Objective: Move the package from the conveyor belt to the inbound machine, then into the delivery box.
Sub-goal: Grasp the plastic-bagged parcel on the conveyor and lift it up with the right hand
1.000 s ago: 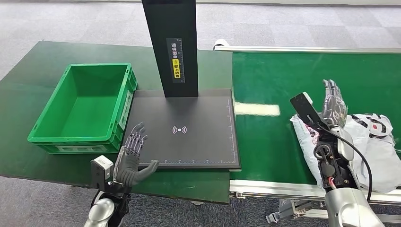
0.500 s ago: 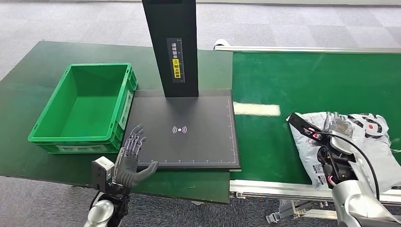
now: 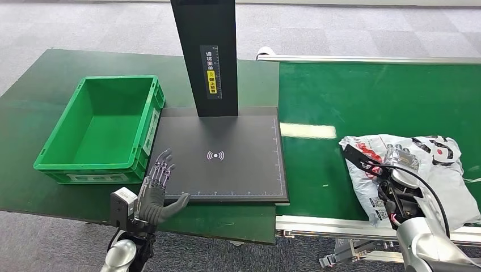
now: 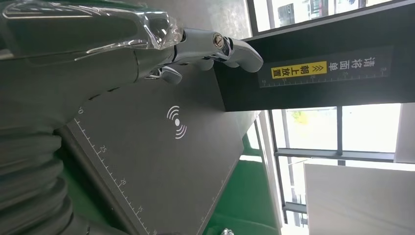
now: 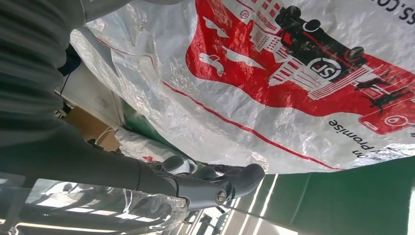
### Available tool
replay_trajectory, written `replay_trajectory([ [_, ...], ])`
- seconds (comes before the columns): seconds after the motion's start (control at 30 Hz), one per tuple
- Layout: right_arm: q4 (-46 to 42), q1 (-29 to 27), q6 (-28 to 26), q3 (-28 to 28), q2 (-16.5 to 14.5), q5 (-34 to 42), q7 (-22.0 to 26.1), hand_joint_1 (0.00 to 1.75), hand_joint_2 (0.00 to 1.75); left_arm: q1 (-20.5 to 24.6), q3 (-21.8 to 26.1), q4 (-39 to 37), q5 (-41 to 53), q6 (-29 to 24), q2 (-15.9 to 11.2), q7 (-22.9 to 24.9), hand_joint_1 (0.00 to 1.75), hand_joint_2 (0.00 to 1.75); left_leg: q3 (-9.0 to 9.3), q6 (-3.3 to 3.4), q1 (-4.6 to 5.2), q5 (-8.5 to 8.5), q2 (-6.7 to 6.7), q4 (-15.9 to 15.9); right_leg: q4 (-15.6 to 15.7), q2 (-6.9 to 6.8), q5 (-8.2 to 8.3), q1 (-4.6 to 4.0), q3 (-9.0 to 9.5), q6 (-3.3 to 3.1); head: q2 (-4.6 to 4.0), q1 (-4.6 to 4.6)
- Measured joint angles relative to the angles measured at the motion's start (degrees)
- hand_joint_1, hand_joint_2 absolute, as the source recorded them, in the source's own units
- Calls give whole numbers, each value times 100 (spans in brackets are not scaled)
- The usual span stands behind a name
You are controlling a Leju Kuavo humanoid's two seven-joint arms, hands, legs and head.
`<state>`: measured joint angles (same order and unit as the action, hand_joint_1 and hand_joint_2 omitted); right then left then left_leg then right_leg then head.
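Note:
The package (image 3: 448, 175), a white plastic mailer with red and black print, lies on the green conveyor belt (image 3: 374, 96) at the right. My right hand (image 3: 399, 160) is down on the package's left part, fingers against its top. In the right wrist view the package (image 5: 293, 73) lies tight against the palm, with the fingers (image 5: 215, 188) stretched out along its edge and the thumb mostly out of view. My left hand (image 3: 159, 190) hovers at the front left corner of the black inbound machine pad (image 3: 227, 170), fingers spread and holding nothing. The green delivery box (image 3: 54, 161) stands left of the pad.
The machine's black post (image 3: 205, 56) rises from the back of the pad, and in the left wrist view the post (image 4: 318, 73) stands beyond the pad (image 4: 161, 161). A dark green table (image 3: 34, 102) carries the box and pad. The belt's metal frame (image 3: 317, 226) runs along its front.
My right hand has come down from above the package onto its left part. The package's left end has shifted slightly left. My left hand has stayed in place.

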<state>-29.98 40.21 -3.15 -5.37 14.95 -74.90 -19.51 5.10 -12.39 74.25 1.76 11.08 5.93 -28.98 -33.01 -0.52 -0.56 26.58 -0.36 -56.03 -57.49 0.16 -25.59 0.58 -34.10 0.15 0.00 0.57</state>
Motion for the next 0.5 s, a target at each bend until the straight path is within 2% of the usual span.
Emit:
replay_trajectory([
  [0.27,148,8,635,-39,-34,-181,38,0,175,-1,3,0,34,-41,17,27,0,175,0,0,0,0,0,0,0,0,0,0,-1,0,0,0],
  [0.4,242,-22,835,-75,-61,-224,220,171,175,6,21,-5,62,-57,33,47,0,175,1,0,0,0,1,0,0,0,0,0,-1,0,0,1],
  [0.5,304,-31,951,-112,-74,-230,352,175,175,9,40,-13,68,-61,46,51,0,175,2,0,0,0,1,0,0,0,0,0,0,0,0,1],
])
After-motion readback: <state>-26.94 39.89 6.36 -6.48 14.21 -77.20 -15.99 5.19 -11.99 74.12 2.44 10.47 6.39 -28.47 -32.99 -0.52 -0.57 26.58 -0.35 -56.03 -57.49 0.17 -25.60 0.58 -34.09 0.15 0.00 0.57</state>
